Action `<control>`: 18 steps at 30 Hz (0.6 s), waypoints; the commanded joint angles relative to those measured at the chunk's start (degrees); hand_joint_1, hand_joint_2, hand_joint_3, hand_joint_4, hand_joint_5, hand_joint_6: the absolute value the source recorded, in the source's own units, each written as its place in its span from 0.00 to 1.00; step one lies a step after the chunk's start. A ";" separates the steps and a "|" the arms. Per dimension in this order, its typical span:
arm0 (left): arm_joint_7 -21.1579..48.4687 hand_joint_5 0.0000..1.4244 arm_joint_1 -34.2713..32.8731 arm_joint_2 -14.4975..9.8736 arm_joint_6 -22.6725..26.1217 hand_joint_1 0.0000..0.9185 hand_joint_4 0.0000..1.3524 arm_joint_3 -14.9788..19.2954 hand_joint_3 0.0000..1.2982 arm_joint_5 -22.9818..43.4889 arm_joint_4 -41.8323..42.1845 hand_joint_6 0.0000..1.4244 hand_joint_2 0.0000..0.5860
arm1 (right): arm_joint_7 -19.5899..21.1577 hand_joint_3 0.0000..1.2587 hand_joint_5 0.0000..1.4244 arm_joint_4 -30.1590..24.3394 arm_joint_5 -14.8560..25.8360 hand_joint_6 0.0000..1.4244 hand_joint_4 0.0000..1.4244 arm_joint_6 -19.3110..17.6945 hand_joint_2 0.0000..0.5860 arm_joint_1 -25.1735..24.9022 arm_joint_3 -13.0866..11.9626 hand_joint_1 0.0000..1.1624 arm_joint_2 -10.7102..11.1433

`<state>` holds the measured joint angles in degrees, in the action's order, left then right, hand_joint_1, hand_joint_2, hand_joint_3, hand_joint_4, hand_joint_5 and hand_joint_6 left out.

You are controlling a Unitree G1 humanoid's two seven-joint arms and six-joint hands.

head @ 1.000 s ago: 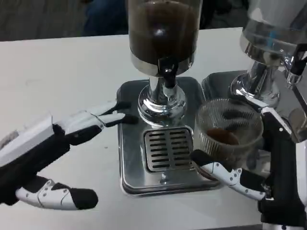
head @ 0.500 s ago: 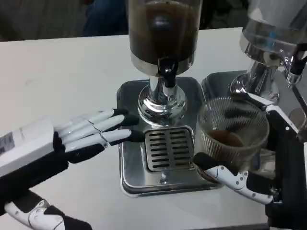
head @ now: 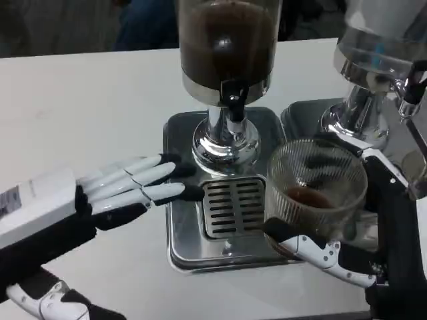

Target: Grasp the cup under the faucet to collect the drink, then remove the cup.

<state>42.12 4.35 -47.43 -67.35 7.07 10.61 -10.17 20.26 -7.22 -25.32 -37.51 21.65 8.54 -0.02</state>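
At the near edge of the white counter [head: 80, 87], toward 4 o'clock, the robot's right hand [head: 373, 220] holds a ribbed clear glass cup [head: 315, 195]. A white-and-black finger [head: 313, 248] curls against the cup's side at the front, and the black part of the hand stands against the cup's right side. The cup is upright, with a little brown drink in its bottom. It sits over the right edge of a shiny metal drip tray [head: 187, 247], beside the slotted grate [head: 233, 205] rather than on it, and off to the right of the spout.

At 8 o'clock, the left hand [head: 87, 200] is held well above the counter, holding nothing. Its fingers [head: 143, 181] are stretched out straight and slightly spread, pointing right, with the black tips at the tray's left edge.

Farther back, at 12 o'clock, a drink dispenser [head: 227, 47] rises from the tray on a chrome pedestal [head: 225, 143]. Its clear tank is filled with dark liquid, and a small black faucet [head: 233, 107] hangs from the front, above the grate.

At 2 o'clock stands a second dispenser [head: 383, 47] with a clear tank on its own chrome stand.
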 commanded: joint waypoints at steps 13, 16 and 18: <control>-0.37 0.00 0.58 -1.90 -0.66 0.00 0.00 -0.54 0.10 -0.38 0.56 0.04 0.19 | -1.14 0.67 0.85 -2.99 1.44 1.00 0.70 -0.63 0.17 0.20 0.03 0.95 -1.28; -0.38 0.00 0.89 -1.96 -0.64 0.00 0.00 -0.44 0.10 -0.38 0.64 0.04 0.19 | -1.39 0.67 0.85 -3.03 1.61 1.00 0.70 -0.53 0.18 0.18 0.22 0.95 -1.38; -0.38 0.00 1.09 -1.99 -0.60 0.00 0.00 -0.40 0.11 -0.42 0.76 0.04 0.19 | -1.63 0.67 0.85 -2.96 1.77 1.00 0.70 -0.52 0.18 0.11 0.35 0.94 -1.49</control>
<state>42.12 4.66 -47.43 -67.54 6.68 10.61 -10.12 18.51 -7.79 -24.81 -37.19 22.17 8.55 -0.71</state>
